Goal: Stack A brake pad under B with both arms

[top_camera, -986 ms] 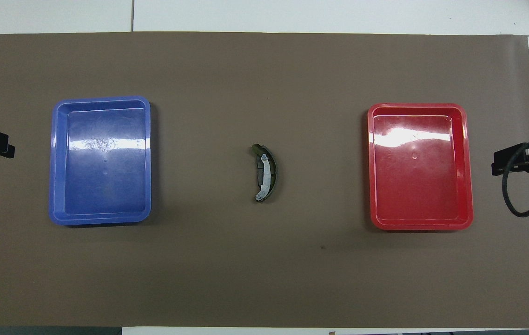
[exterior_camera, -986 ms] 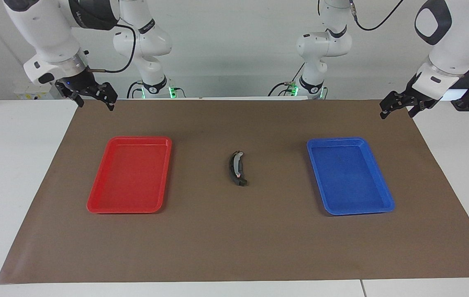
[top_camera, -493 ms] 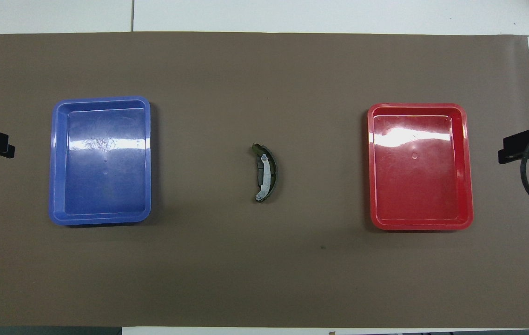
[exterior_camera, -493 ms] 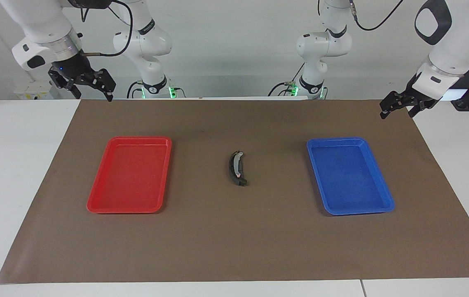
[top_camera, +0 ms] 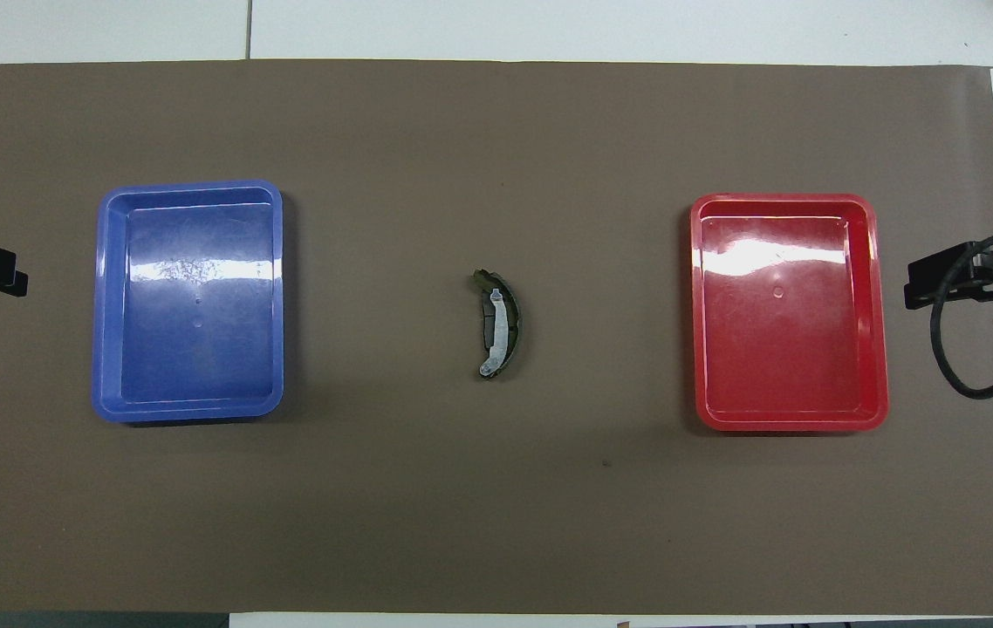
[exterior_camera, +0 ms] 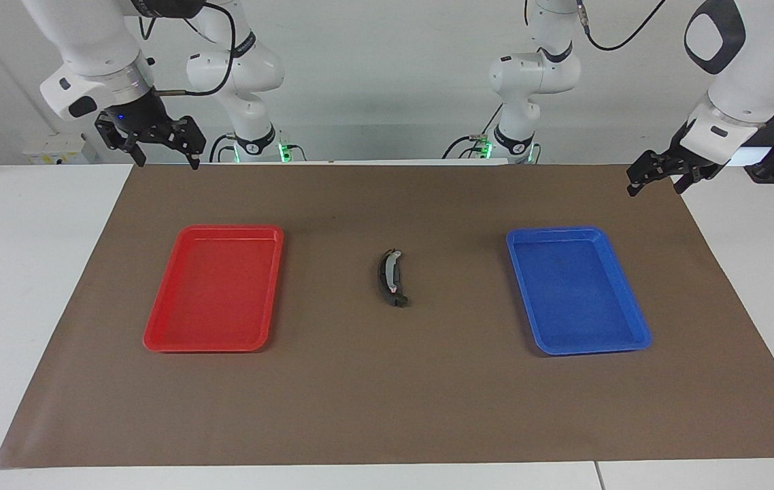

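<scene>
Bright even light; white glare streaks on blue tray and red tray; soft shadows.

B lies flat mid-mat, a dark crescent (light grey strip along it), stacked on the A brake pad, which peeks out dark along its inner curve.

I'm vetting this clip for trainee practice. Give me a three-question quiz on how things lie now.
1. True or false: B lies in the blue tray.
2. Which tray lies toward the right arm's end of the table: a) blue tray, b) red tray?
3. Fill in: the right gripper holds ____.

Key: 1 false, it lies on the brown mat between the trays, atop the A brake pad. 2 b. 3 nothing; the left gripper is empty too.
</scene>
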